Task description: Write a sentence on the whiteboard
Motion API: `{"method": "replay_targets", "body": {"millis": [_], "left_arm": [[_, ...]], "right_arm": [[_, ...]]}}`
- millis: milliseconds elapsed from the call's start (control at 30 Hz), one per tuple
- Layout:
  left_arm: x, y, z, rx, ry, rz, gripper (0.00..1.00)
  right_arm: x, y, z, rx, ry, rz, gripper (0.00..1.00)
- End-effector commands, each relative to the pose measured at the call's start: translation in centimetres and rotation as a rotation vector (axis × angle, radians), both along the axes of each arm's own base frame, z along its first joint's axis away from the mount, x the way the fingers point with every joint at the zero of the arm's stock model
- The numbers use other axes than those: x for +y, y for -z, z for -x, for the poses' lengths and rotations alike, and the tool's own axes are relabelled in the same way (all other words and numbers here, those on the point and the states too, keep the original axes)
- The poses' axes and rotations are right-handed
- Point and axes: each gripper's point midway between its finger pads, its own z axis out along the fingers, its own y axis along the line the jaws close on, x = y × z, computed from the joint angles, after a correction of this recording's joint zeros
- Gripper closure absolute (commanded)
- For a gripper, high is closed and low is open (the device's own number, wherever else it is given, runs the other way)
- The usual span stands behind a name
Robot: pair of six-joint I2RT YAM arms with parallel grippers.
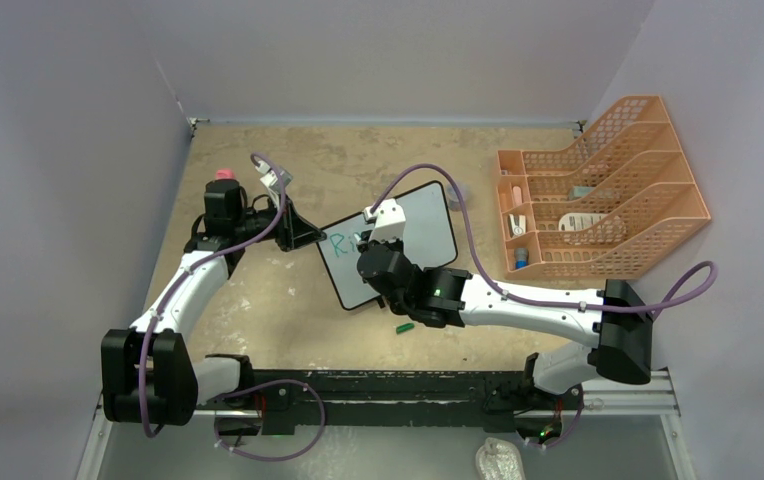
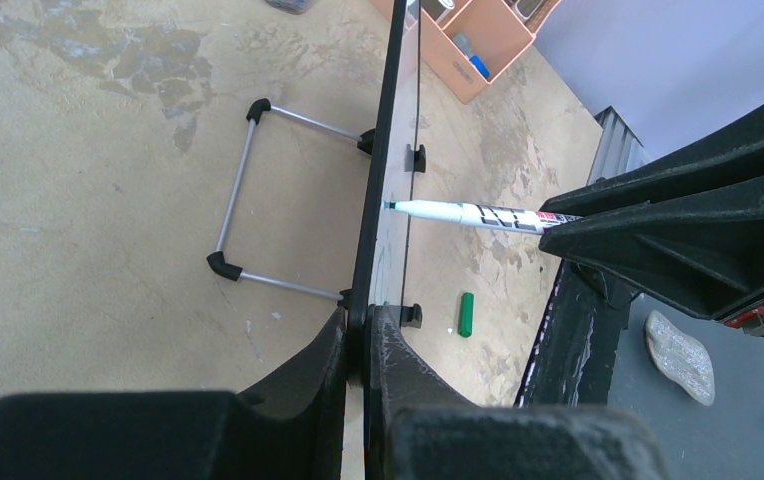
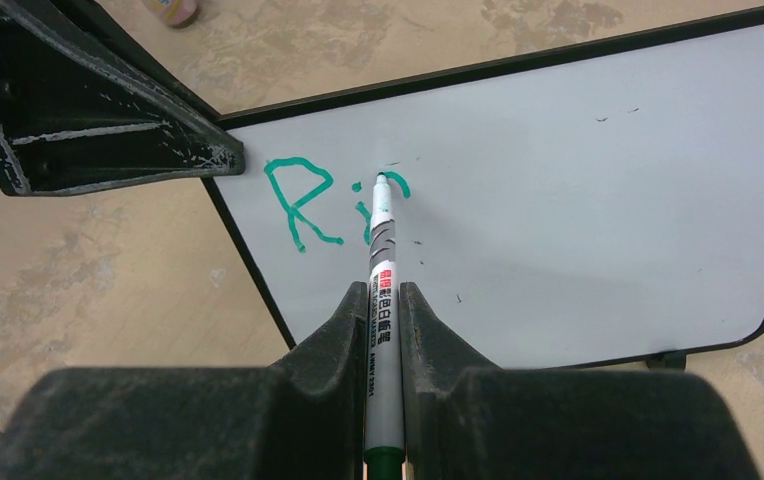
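The whiteboard (image 1: 423,222) stands tilted mid-table, edge-on in the left wrist view (image 2: 383,150) and facing me in the right wrist view (image 3: 578,180). My left gripper (image 2: 366,325) is shut on its left edge (image 1: 310,238). The sentence (image 3: 303,200) is green "Ri" plus the start of a third letter, and shows faintly in the top view (image 1: 337,243). My right gripper (image 3: 383,300) is shut on a white marker (image 3: 382,250) whose green tip touches the board beside the "i". The marker also shows in the left wrist view (image 2: 468,213). The right gripper (image 1: 366,255) is in front of the board.
The green marker cap (image 1: 405,327) lies on the table in front of the board, also in the left wrist view (image 2: 466,314). The board's wire stand (image 2: 248,190) sticks out behind it. An orange file tray (image 1: 598,190) stands at the right. A pink object (image 1: 224,174) sits behind the left arm.
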Motion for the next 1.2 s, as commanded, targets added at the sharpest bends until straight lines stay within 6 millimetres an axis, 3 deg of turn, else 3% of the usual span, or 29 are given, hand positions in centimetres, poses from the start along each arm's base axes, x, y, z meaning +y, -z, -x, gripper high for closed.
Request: {"method": "replay_targets", "body": {"millis": [0, 600, 933, 1167], "left_arm": [[0.0, -1.0, -0.8, -0.056, 0.000, -0.014, 1.00], [0.0, -1.0, -0.8, -0.057, -0.001, -0.016, 1.00], [0.0, -1.0, -0.8, -0.056, -0.001, -0.017, 1.00], [0.0, -0.9, -0.8, -0.054, 0.000, -0.015, 1.00]], "right_arm": [[0.1, -1.1, -0.3, -0.018, 0.002, -0.032, 1.00], [-1.5, 1.3, 0.7, 0.047, 0.005, 0.020, 1.00], [-2.7, 1.8, 0.5, 0.047, 0.062, 0.047, 1.00], [-2.6, 1.9, 0.7, 0.054, 0.053, 0.038, 1.00]]}}
